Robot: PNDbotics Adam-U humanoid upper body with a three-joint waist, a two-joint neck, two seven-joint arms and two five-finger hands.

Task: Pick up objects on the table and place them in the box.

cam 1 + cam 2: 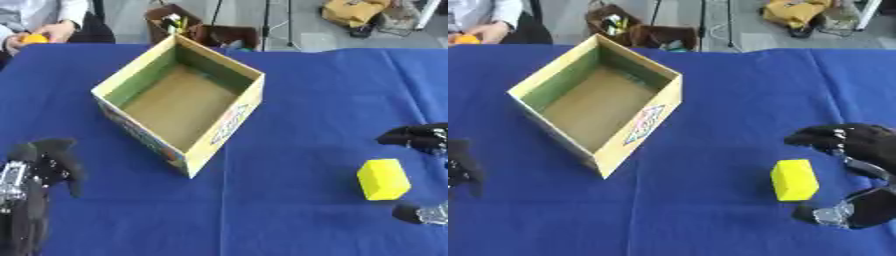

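An open cardboard box [179, 100] stood on the blue table [297, 100]. Right of the box lay a yellow block [794, 180], untouched between the spread fingers and thumb of the right hand [868, 150]. The left hand [39, 165] was held still, mostly curled, left of the box.

Open box [182, 102] on blue table [297, 100], yellow block [383, 179] just beside right hand [418, 137] fingers.

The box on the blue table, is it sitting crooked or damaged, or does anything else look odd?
The box sits turned at an angle to the table edge, open and empty, with no visible damage. The yellow block lies intact on the cloth, between the right hand's spread fingers and thumb. Nothing spilled.
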